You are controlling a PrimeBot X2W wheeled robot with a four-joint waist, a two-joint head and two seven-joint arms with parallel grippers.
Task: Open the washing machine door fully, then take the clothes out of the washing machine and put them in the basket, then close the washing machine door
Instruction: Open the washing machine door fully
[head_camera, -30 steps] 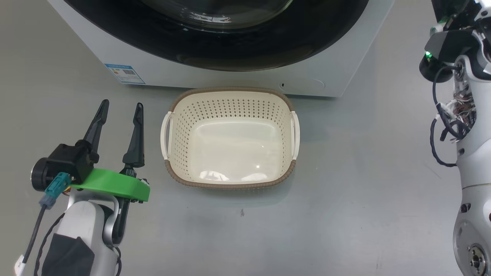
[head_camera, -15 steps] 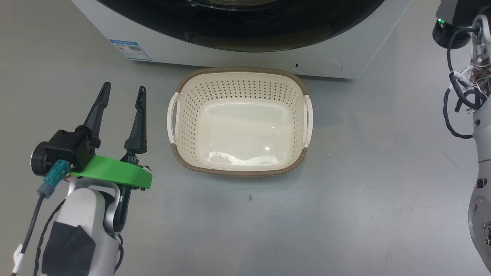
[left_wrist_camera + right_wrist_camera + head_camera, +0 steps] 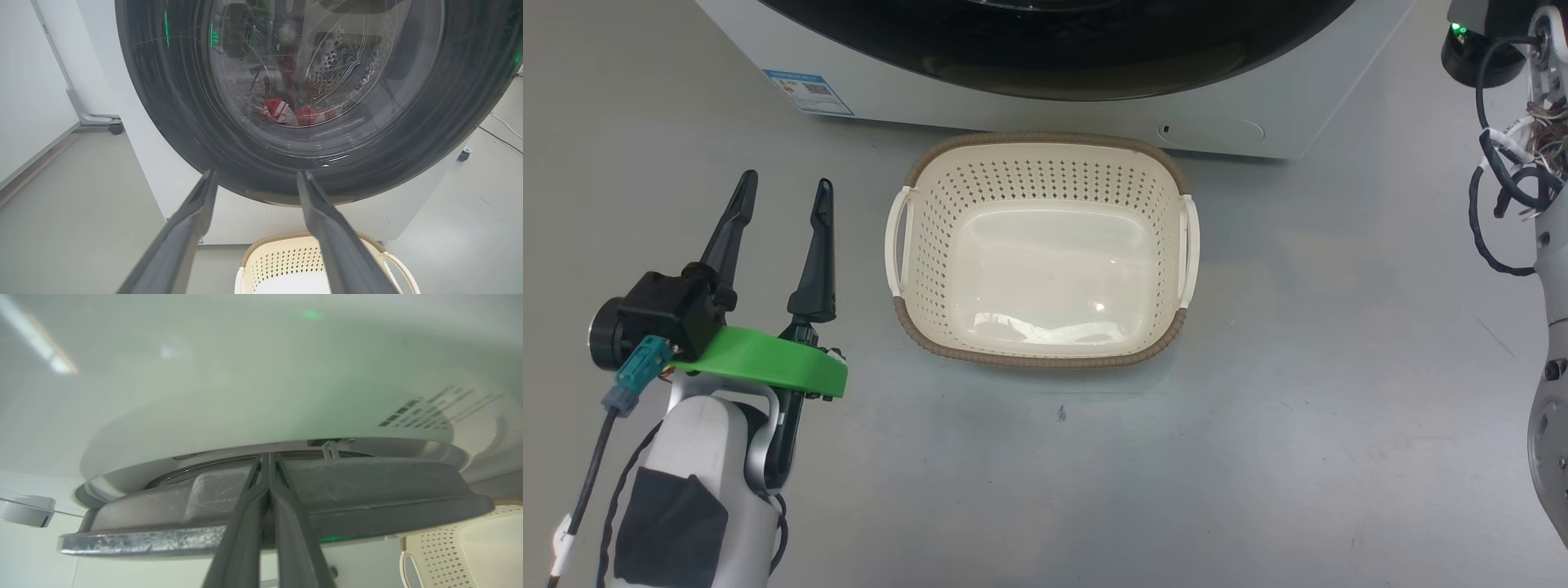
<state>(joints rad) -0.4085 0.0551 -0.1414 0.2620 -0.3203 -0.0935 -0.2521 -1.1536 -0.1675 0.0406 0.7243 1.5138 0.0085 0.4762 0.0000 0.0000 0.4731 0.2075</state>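
Left claw [image 3: 784, 181] wide apart and empty, basket [image 3: 1045, 140] just right of it, right claw [image 3: 267, 457] pressed together, tips at washing machine door [image 3: 367, 486] rim

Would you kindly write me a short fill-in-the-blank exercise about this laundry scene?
1. The basket on the floor is ___.
2. The left gripper is ___.
3. The right gripper is ___.
4. The clothes, seen through the washing machine door, are white and ___.
Missing words: empty; open; shut; red.

Closed right gripper [image 3: 267, 458] at the washing machine door [image 3: 367, 486].
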